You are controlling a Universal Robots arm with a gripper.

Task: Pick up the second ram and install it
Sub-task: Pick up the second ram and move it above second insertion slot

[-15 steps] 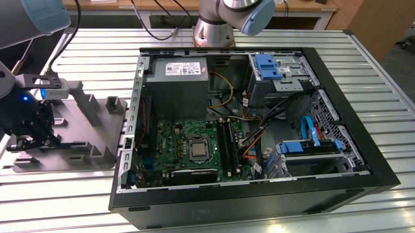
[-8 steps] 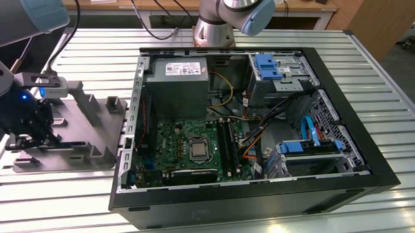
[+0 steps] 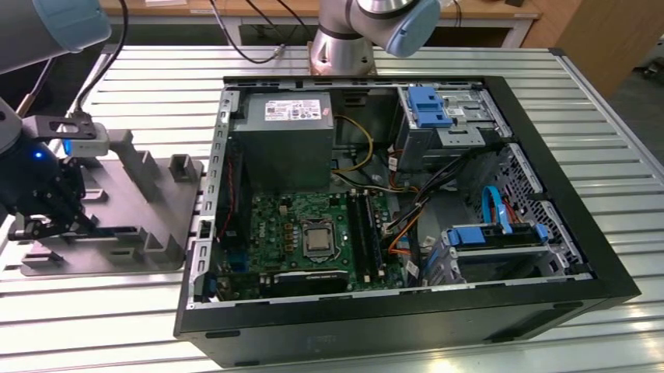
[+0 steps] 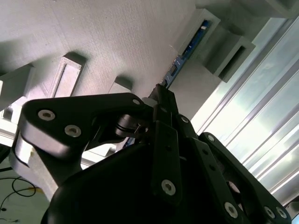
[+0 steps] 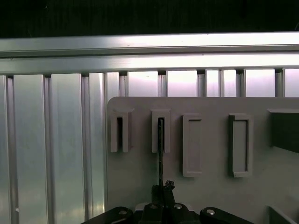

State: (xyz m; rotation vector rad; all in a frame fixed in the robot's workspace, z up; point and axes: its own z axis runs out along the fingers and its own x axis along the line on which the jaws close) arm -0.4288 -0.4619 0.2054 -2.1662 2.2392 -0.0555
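Note:
The second ram shows edge-on as a thin dark bar standing in a raised slot of the grey fixture plate. In the second wrist view the second ram shows a blue-edged side, one end seated in a grey holder block. My gripper is at the stick's near end, its black fingers drawn together on it. In the exterior view my gripper hangs low over the fixture plate at the exterior view's left. The green motherboard, with its long black slots, lies inside the open computer case.
The black computer case lies open in the exterior view's middle, holding a grey power supply, cables and blue drive bays. Other raised holder blocks stand on the fixture. A ribbed aluminium table carries everything. A second arm's base stands behind the case.

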